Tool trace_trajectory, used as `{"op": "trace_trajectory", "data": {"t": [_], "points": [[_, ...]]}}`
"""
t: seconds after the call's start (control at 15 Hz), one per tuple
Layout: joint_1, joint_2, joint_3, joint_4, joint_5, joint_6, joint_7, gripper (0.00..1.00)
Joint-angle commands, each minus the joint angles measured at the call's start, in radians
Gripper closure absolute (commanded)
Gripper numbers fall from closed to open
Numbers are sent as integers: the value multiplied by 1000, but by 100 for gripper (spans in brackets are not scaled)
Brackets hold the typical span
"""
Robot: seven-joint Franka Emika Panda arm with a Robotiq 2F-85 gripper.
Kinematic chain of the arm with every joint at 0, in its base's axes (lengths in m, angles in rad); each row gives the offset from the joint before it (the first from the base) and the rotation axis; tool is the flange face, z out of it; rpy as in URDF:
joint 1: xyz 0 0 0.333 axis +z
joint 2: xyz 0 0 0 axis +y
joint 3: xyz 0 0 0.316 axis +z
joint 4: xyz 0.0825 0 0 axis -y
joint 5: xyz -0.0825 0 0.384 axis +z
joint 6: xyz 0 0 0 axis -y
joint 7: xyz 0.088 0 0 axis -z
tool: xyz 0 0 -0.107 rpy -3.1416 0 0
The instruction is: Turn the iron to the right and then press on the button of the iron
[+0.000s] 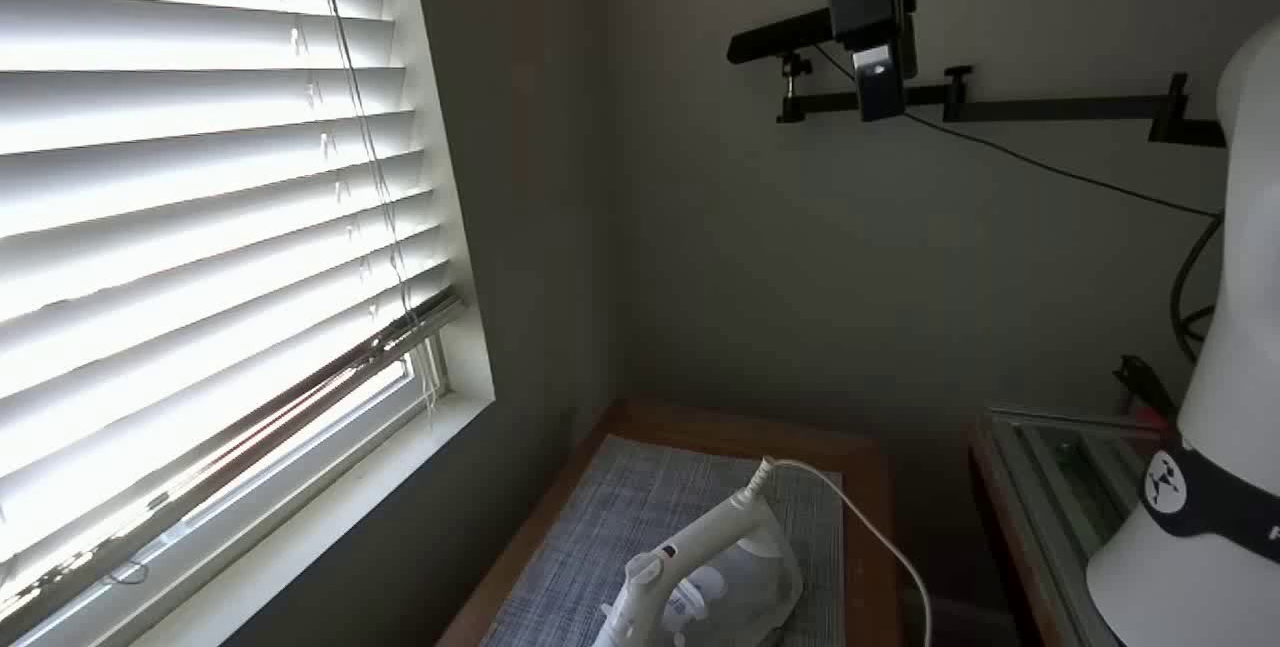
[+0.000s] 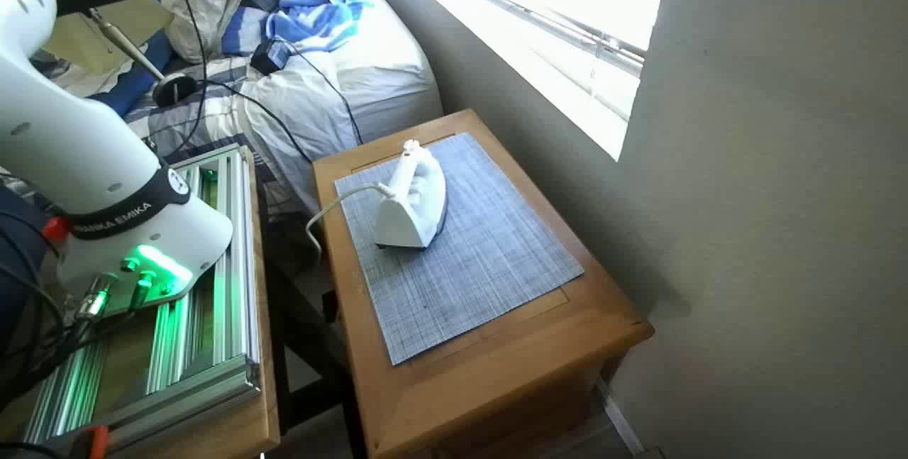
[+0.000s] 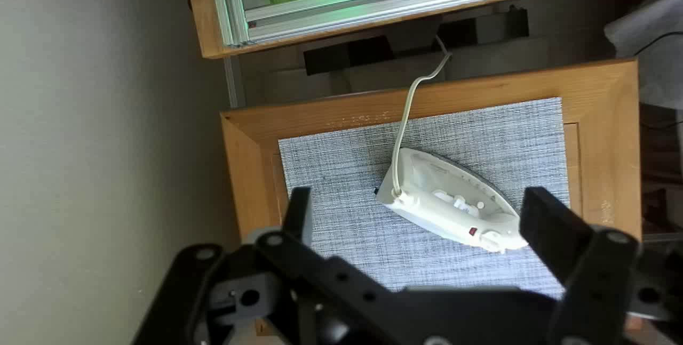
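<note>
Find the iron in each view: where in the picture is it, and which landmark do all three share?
In an exterior view: the iron is at the bottom edge, about mid-width, partly cut off.
In an exterior view: the iron is just left of the middle.
In the wrist view: the iron is right of the middle, slightly low.
Shared landmark: the gray mat under it.
</note>
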Motion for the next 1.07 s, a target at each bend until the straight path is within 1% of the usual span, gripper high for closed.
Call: {"op": "trace_trajectory", "data": {"t": [0.0,0.8,1.0], "points": [[12,1,-9,2,-5,-2,7,0],[12,1,-9,2,-5,-2,7,0],[-15,22,9,-23,51,47,132,0]]}}
